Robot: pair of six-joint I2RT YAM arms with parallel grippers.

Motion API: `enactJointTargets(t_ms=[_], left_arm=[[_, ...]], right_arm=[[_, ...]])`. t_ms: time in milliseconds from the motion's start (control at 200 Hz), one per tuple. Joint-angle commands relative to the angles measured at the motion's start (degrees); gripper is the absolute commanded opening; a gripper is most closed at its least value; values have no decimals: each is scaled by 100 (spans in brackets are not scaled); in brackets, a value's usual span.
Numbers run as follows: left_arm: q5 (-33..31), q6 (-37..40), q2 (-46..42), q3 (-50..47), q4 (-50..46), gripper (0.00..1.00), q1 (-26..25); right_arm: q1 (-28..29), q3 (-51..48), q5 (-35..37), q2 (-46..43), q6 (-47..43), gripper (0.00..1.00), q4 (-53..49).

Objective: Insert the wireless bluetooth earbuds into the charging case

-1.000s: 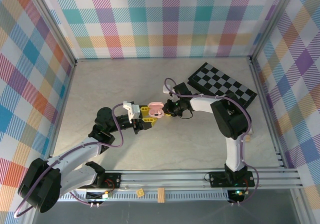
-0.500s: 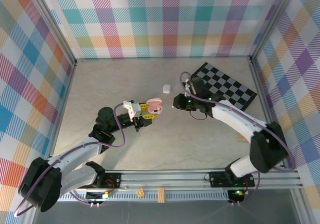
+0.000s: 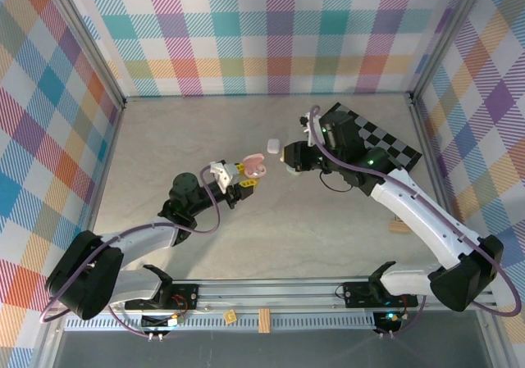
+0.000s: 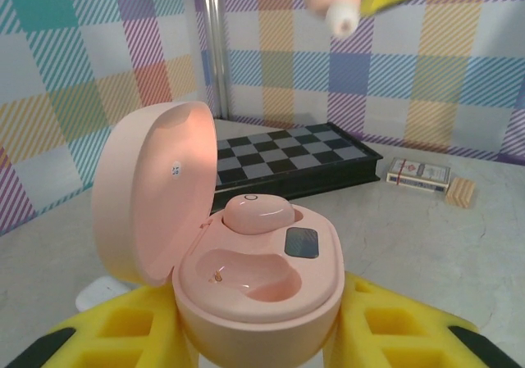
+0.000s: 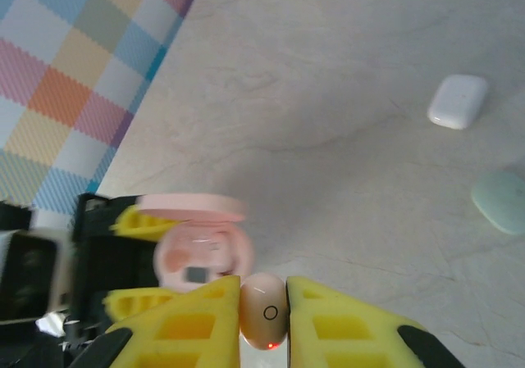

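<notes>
My left gripper (image 3: 244, 184) is shut on the open pink charging case (image 3: 256, 168), held above the table. In the left wrist view the case (image 4: 258, 282) has its lid up on the left. One pink earbud (image 4: 257, 214) sits in the far slot, and the near slot (image 4: 246, 271) is empty. Yellow fingers (image 4: 406, 331) clamp the case's sides. My right gripper (image 3: 288, 160) hovers just right of the case, shut on a second pink earbud (image 5: 264, 309). That earbud (image 4: 340, 17) hangs beside the case.
A white closed case (image 3: 272, 146) lies beyond the pink case, and a mint case (image 5: 500, 200) lies on the table nearby. A checkerboard (image 3: 369, 137) sits at the back right. A card box (image 4: 418, 174) and a wooden block (image 3: 399, 227) lie to the right.
The right gripper has risen from the table top and moved to the right with an earbud in it. The left gripper has carried the case a little farther back.
</notes>
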Motion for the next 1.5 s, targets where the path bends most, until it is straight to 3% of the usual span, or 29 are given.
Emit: enactJointTargets(t_ms=[0, 270, 1240, 1495], left_arm=[[-67, 194, 124, 246, 442, 36, -72], [-106, 214, 158, 271, 478, 36, -109], [-147, 303, 87, 236, 250, 36, -206], [-173, 285, 21, 174, 263, 36, -204]], right_arm=[[262, 383, 110, 310, -325, 19, -267], [708, 892, 287, 908, -539, 19, -422], [977, 911, -31, 1545, -503, 20, -418], [995, 933, 49, 1461, -396, 31, -383]])
